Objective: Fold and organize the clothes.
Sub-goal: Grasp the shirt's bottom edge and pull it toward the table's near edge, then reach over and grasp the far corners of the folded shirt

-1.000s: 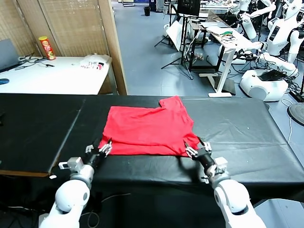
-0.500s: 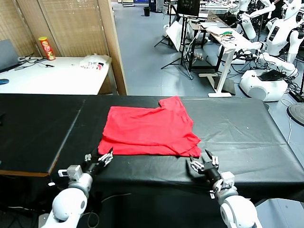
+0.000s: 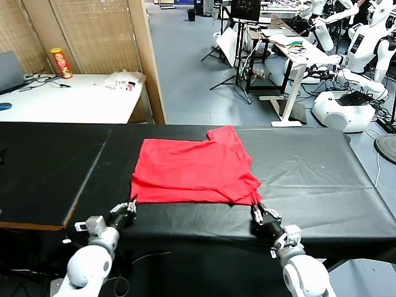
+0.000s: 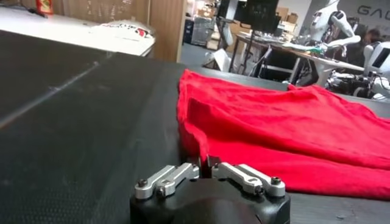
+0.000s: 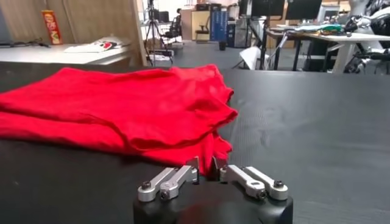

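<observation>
One red T-shirt [image 3: 193, 170] — folded, long axis left–right — sleeve rearward.

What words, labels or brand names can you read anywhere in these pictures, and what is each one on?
"GA": large pale letters, cut off by the frame edge, on the far wall in the left wrist view.
Red canister on the white table: label too small to read.
White garment on that table: dark lettering too blurred to read.
Red T-shirt: no print shows.

Black table [image 3: 322, 167]; beyond it, white desk [image 3: 74, 105] with red canister [image 3: 60, 62] and white garment [image 3: 124, 79].
</observation>
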